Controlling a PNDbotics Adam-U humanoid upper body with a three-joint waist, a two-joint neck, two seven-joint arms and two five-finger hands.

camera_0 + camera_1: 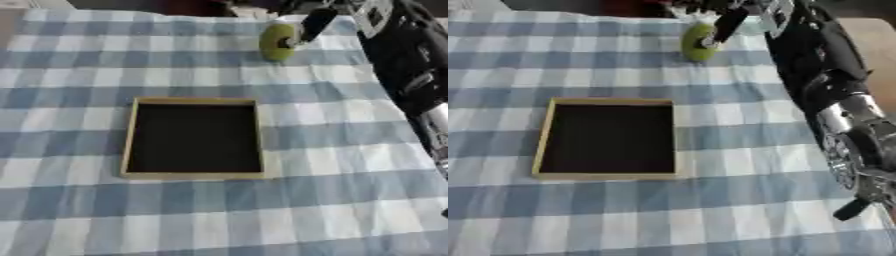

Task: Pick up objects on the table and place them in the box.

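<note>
Left eye view: right hand [308, 27] at upper right is touching a green round object; box [131, 135] sitting mid-frame on checked table [350, 210].

Table [70, 215] covered edge to edge in blue-and-white checked cloth [350, 200]. Shallow wooden box [194, 137] with dark inside sits flat mid-frame. Yellow-green round object [276, 42] at upper right, near the far edge.

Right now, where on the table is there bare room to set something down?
The checked cloth lies bare left of the box and in front of it. The box itself is empty. The far right corner is crowded: the right hand touches a green object.
</note>
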